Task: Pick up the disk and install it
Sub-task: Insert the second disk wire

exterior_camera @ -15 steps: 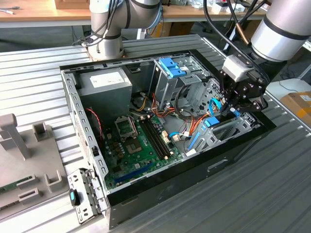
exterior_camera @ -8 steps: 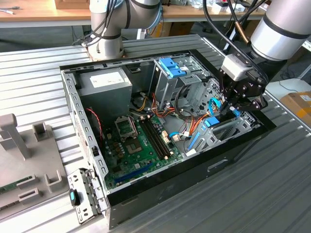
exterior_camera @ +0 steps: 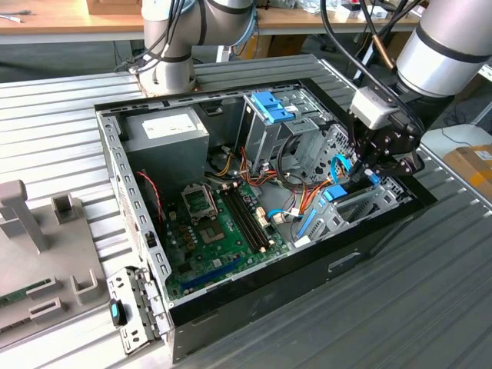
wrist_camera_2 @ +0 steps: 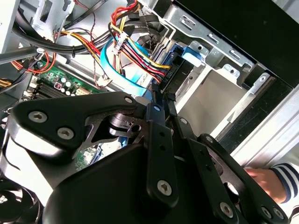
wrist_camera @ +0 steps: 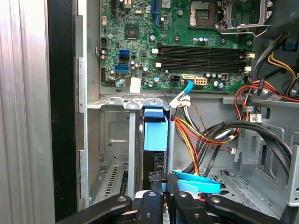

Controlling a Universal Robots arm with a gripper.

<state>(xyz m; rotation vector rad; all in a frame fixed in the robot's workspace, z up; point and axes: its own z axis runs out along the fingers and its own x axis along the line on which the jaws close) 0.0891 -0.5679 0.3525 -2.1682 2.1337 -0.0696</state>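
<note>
Gripping disk (wrist_camera: 155, 135) edge-on w/ jaws, seated in bay.

the disk (wrist_camera: 155, 135) stands edge-on in its bay, its lower end hidden behind the fingers (wrist_camera: 153, 179).

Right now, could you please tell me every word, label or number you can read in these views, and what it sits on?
None can be read.
Power supply sticker: print too small.
Motherboard markings, white tag: too small.
Disk in the drive cage: blue frame faces the camera, no print visible.
</note>
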